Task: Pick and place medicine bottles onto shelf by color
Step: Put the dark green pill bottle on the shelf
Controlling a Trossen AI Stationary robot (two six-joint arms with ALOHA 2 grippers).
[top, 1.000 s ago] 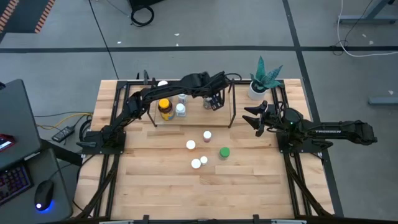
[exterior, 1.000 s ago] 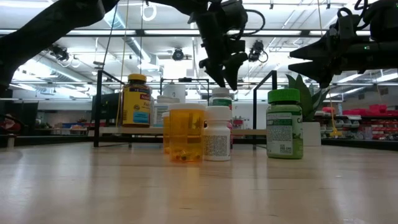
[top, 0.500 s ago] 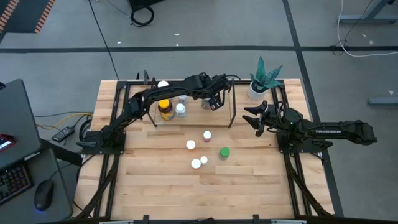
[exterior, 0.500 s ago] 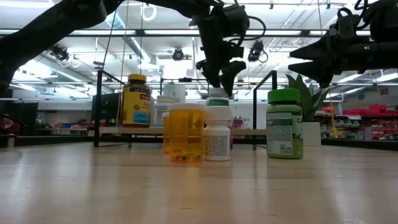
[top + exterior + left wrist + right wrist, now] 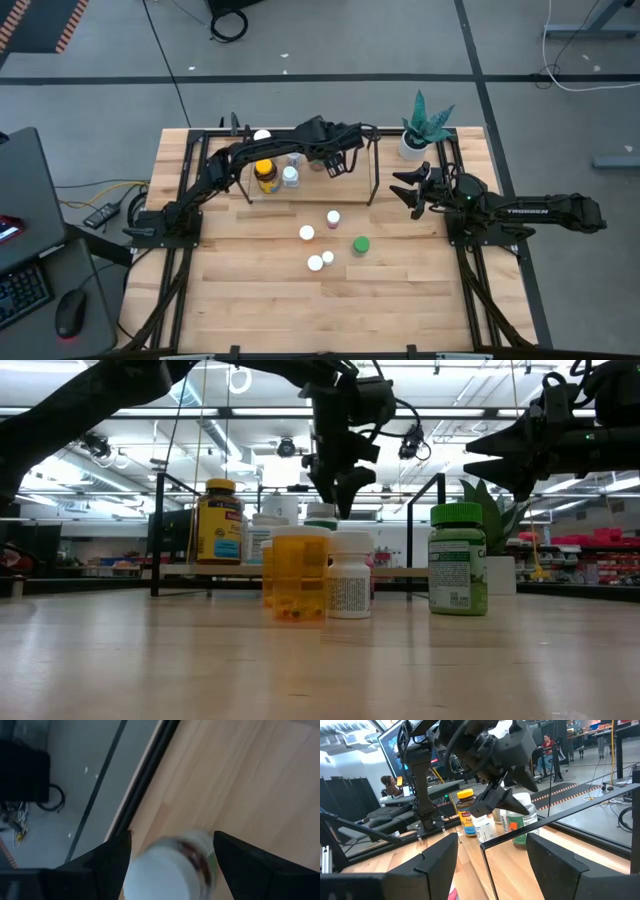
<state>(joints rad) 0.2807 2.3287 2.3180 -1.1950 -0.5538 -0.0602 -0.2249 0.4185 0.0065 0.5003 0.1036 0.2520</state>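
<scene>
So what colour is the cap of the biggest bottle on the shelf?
Yellow cap on the amber bottle; clearest in the low view.

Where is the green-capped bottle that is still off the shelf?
In the high view the green-capped bottle stands on the tabletop, in front of the shelf toward the right arm's side. It is the rightmost of the loose cluster, beside the small white-capped bottles.

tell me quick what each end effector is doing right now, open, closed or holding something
Left end effector: over the shelf, fingers on either side of a white-capped bottle.
Right end effector: empty, hanging in the air beside the shelf, open.
</scene>
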